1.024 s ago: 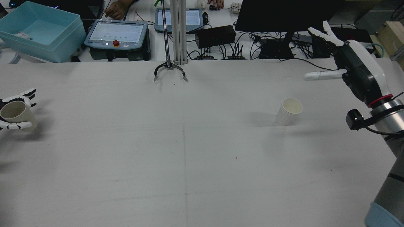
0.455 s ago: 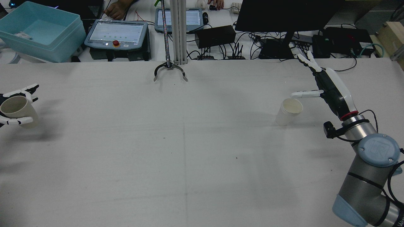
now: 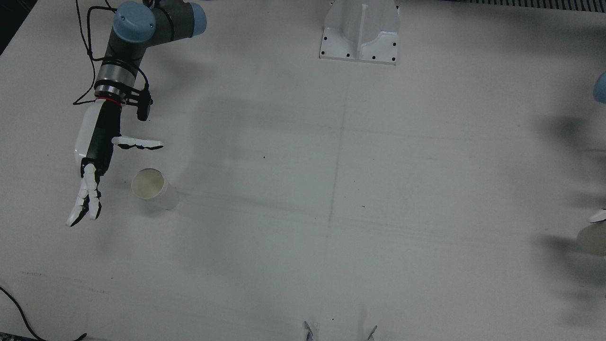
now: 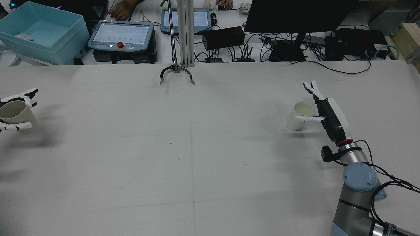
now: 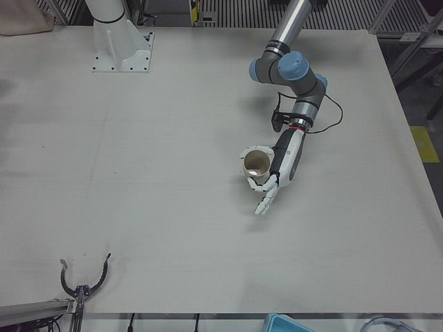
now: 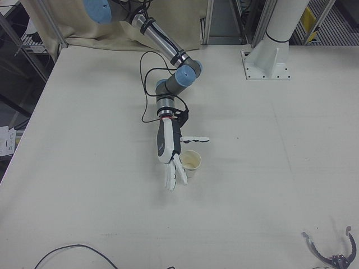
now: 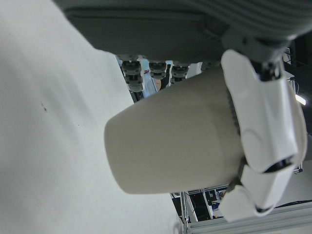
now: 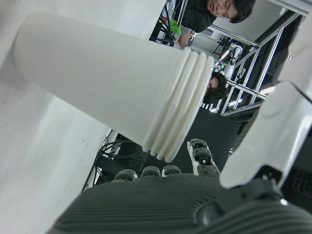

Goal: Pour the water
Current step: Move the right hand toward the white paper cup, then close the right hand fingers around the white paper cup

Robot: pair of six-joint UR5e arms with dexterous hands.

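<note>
A white ribbed-rim cup [image 4: 299,115] stands upright on the table's right half. My right hand [image 4: 325,110] is open right beside it, thumb on the near side and fingers stretched past the far side, not closed on it. The front view [image 3: 97,142] and right-front view [image 6: 168,147] show the same, with the cup [image 6: 192,162] between thumb and fingers. In the right hand view the cup [image 8: 97,83] fills the space before the palm. My left hand [image 4: 18,126] at the far left edge is shut on a beige paper cup [image 4: 13,113], held upright off the table; this cup also shows in the left-front view [image 5: 256,164].
A metal claw tool [image 4: 177,73] hangs at the table's far middle edge. A white pedestal [image 3: 360,33] stands at the robot's side. Beyond the far edge are a blue bin [image 4: 42,32], control tablets [image 4: 121,36], a monitor and cables.
My right arm has come down and in from high on the right, bringing the open hand beside the white cup. My left hand with the beige cup has shifted slightly left.
</note>
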